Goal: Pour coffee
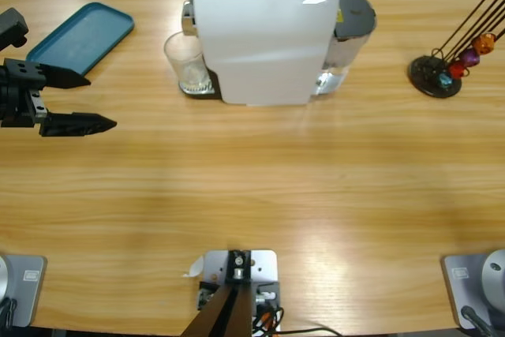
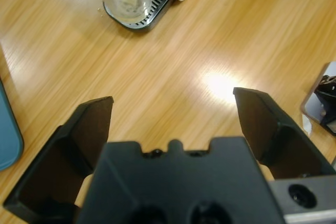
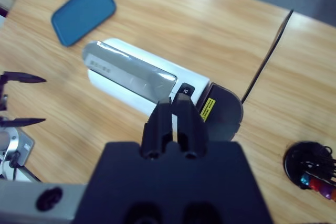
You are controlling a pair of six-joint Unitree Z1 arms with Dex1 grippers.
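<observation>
1. Left gripper (image 1: 101,100) enters from the table's left edge in the high view, its two black jaws spread wide with nothing between them; it hovers over bare wood, well apart from the machine.
2. Right gripper (image 3: 172,109): jaws pressed together, empty. It sits high above the table, looking down on the machine; it does not appear in the high view.
3. White box-shaped coffee machine with a silver top strip (image 1: 264,37) stands at the table's far middle. A grey round water tank (image 1: 353,17) is at its right end.
4. Clear glass tumbler (image 1: 186,62) stands upright on the machine's black drip tray (image 2: 147,18), at the machine's left end. Coffee in the glass: cannot tell; the contents look pale, with no amber layer made out.
5. Teal rounded rectangular tray (image 1: 80,35) lies at the far left, just beyond the left gripper.
6. Black wire capsule stand with small coloured capsules (image 1: 446,69) sits at the far right.
</observation>
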